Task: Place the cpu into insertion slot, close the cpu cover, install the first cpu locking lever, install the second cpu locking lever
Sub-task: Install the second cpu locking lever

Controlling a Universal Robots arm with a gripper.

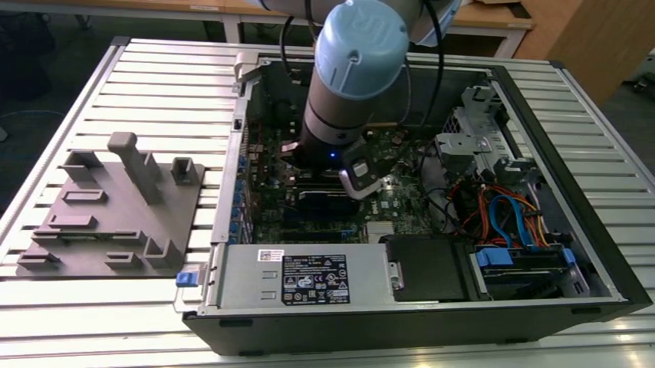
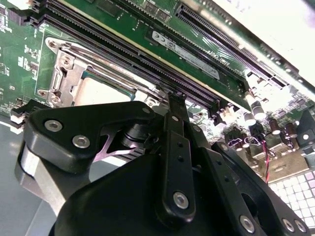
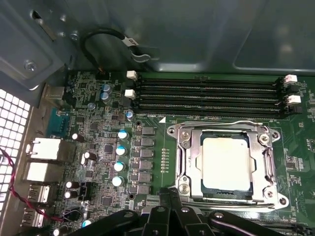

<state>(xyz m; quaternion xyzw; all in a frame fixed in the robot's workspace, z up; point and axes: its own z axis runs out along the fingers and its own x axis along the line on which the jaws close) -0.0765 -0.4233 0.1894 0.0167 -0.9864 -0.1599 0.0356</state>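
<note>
In the first wrist view, the dull silvery square cpu [image 3: 226,162] lies in the black-rimmed square insertion slot [image 3: 216,194], thin silver windowed cpu cover [image 3: 189,157] down around it; the black tool [image 3: 170,196] sits beside, its opening impossible to tell.

A green circuit board [image 3: 113,162] dotted with small silver-and-blue cylinders. A pale silvery square chip [image 3: 226,163] sits inside a shiny silver metal frame [image 3: 184,162]. Long black memory slots [image 3: 206,96] have white clips. The robot arm [image 1: 353,69] is light blue and grey; its gripper [image 2: 174,113] is black. The computer case [image 1: 573,192] is black, with orange and blue cables [image 1: 507,215].
</note>
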